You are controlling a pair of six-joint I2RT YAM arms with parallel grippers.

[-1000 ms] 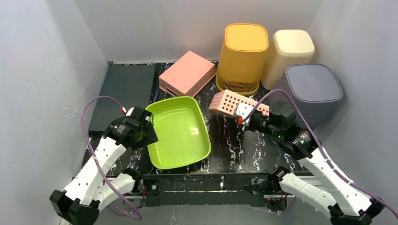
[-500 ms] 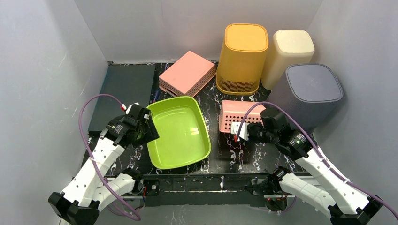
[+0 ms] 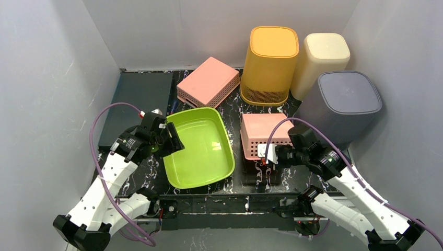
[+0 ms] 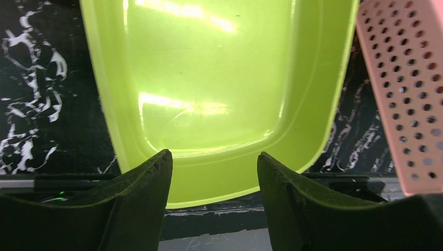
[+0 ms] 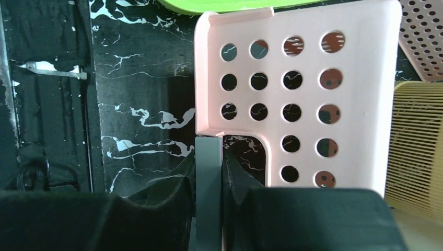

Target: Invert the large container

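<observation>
Centrally, toward the table's [image 3: 251, 170] near edge, the pink perforated basket [image 3: 261, 130] is held bottom up off the table, its near wall pinched by the right gripper [image 3: 267, 152]. Just left, the green tub [image 3: 201, 149] sits open side up, bare floor showing; the left gripper [image 3: 175, 141], jaws parted, hangs over its left rim. Behind: a second pink basket [image 3: 208, 81], inverted; three inverted bins along the back right, namely yellow bin [image 3: 269, 63], cream bin [image 3: 321, 63] and grey bin [image 3: 345, 102]; one dark slab [image 3: 138, 102] in the back left corner.
</observation>
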